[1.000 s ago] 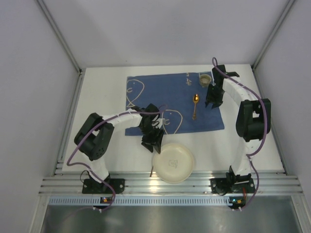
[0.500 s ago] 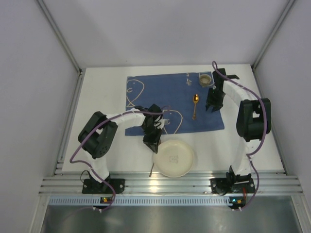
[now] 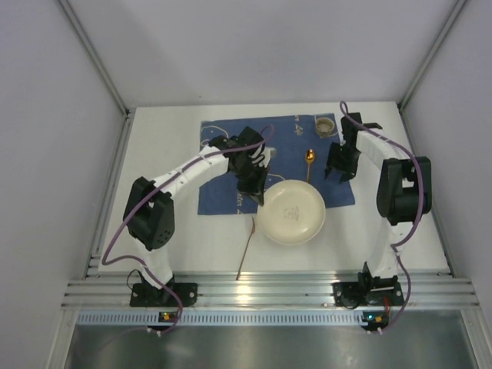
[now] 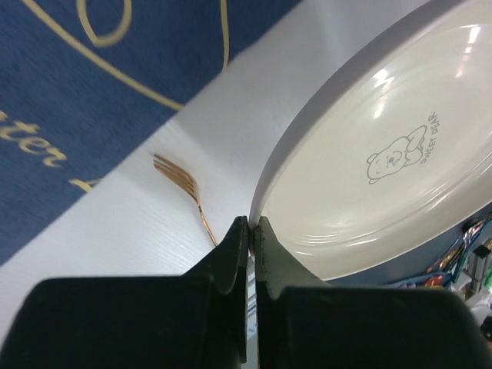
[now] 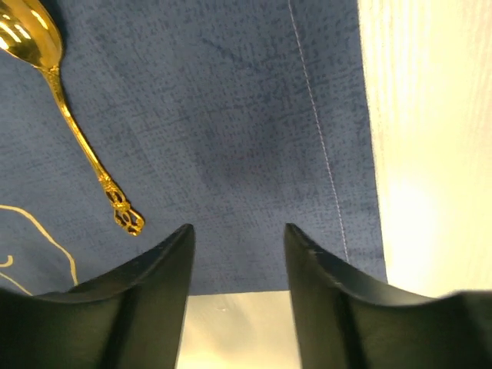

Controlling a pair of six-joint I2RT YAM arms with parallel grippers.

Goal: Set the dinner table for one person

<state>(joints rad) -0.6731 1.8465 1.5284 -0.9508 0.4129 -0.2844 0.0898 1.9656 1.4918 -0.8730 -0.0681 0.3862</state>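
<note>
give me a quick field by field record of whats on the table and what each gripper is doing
table: white, rail along its near edge
cloth: blue, spread on the table
plate: cream, bear print, overlapping the cloth's near edge
left gripper: shut on the plate's rim
right gripper: open, empty, over the cloth's right side
spoon: gold, on the cloth beyond the plate
cup: at the cloth's far right corner
fork: on bare table, near-left of the plate

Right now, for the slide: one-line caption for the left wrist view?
Left end effector shut on the rim of a cream plate; copper fork on the dinner table beside the blue cloth.
</note>
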